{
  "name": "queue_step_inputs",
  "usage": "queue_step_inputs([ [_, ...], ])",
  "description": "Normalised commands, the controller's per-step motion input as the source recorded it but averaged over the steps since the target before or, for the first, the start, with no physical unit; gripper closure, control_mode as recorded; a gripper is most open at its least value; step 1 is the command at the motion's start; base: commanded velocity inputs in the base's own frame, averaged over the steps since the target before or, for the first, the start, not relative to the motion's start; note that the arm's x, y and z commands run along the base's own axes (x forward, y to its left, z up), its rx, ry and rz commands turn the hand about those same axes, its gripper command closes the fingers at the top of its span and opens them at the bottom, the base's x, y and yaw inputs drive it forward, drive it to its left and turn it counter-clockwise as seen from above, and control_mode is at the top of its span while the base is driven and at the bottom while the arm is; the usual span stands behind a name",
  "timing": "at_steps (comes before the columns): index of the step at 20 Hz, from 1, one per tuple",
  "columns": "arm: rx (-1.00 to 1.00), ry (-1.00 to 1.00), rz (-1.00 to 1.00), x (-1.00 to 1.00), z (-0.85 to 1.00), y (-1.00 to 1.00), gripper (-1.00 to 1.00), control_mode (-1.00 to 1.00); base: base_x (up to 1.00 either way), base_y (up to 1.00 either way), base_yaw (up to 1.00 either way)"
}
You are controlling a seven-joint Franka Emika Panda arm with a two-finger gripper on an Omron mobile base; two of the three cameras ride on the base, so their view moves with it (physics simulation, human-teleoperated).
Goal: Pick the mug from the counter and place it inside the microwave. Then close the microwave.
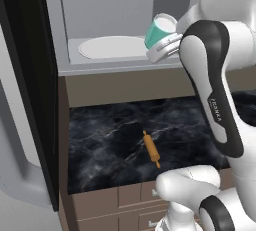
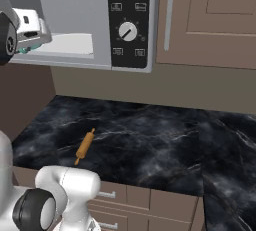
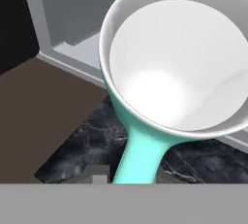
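The jaws stay out of sight but evidently clamp the mug (image 1: 161,31), tilted, at the microwave (image 1: 107,20) mouth for placing on its turntable (image 1: 111,48).

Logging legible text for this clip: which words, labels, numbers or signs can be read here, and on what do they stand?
"FRANKA": small grey lettering running down the arm's white forearm link, just legible in the left base view.
Microwave control panel: the buttons around the dial carry small white marks, too small and blurred to read.
Mug, rolling pin, counter: no text.
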Motion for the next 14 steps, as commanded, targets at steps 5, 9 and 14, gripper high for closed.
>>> queue_step_inputs([
  [5,-0.09,0.02,0.0,0.24,0.0,0.07,1.0,-1.0,0.0,0.0,0.0],
  [9,-0.09,0.06,0.0,0.29,0.0,0.12,1.0,-1.0,0.0,0.0,0.0],
  [14,-0.08,0.09,0.0,0.5,-0.01,0.09,1.0,-1.0,0.0,0.0,0.0],
])
